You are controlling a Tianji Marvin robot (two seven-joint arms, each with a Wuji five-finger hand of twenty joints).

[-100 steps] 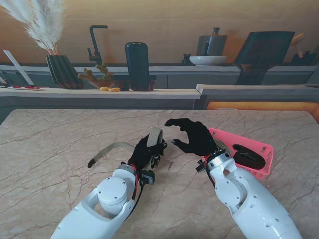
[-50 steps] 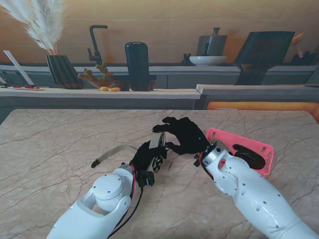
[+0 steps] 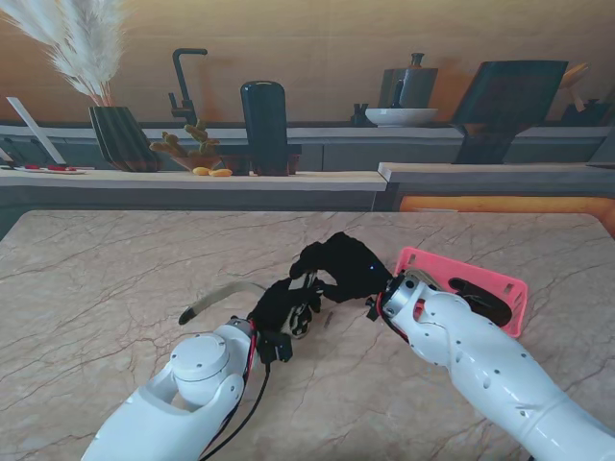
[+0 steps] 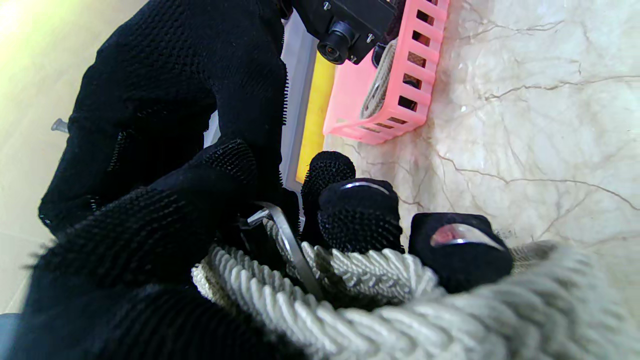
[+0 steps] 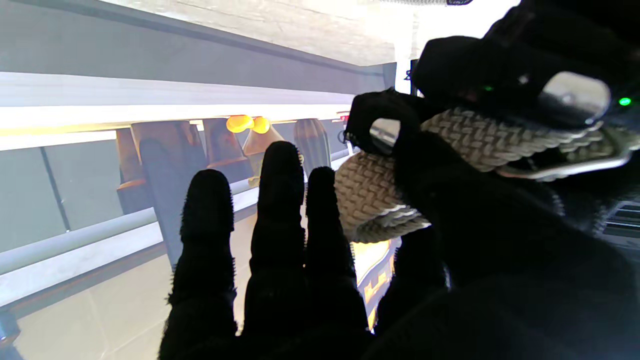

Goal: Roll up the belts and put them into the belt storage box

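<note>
A woven beige belt (image 3: 300, 300), partly coiled, is gripped at the centre of the marble table (image 3: 115, 269) by the left hand (image 3: 282, 305), whose gloved fingers are closed around the roll. The right hand (image 3: 338, 269) is pressed against the same roll from the two o'clock side, its thumb laid on the coil while three fingers (image 5: 272, 200) are seen held straight and apart in the right wrist view; whether the belt is truly grasped by it cannot be told. The loose tail of the belt (image 3: 216, 295) is trailed across the table toward nine o'clock, its dark tip resting on the stone. In the left wrist view a metal buckle (image 4: 290, 245) is seen lodged among the braided turns, between the fingertips. The pink storage box (image 3: 500, 285) is set at three o'clock from the hands, just beside the right wrist, and a dark rolled belt (image 3: 480, 303) is already lying inside it. A counter with a black faucet (image 3: 184, 82) is seen at twelve o'clock.
</note>
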